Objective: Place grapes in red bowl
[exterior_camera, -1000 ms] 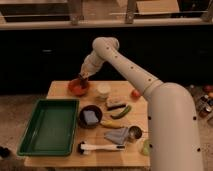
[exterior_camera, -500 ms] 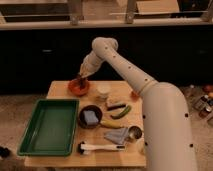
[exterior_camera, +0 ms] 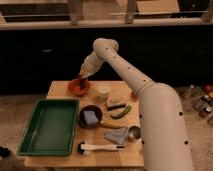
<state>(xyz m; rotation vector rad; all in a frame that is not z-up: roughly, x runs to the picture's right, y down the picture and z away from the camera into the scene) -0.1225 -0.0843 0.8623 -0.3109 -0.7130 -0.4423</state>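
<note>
Our tool (exterior_camera: 81, 78) hangs low over the red bowl (exterior_camera: 73, 89) at the far left of the desk (exterior_camera: 57, 90), reaching down so any drop would be short. The grapes (exterior_camera: 80, 82) show as a dark clump right at its tip, over the bowl. Whether it grips them, we cannot tell. The dark bowl (exterior_camera: 82, 116) and green tray (exterior_camera: 50, 125) sit nearer, out of the way.
</note>
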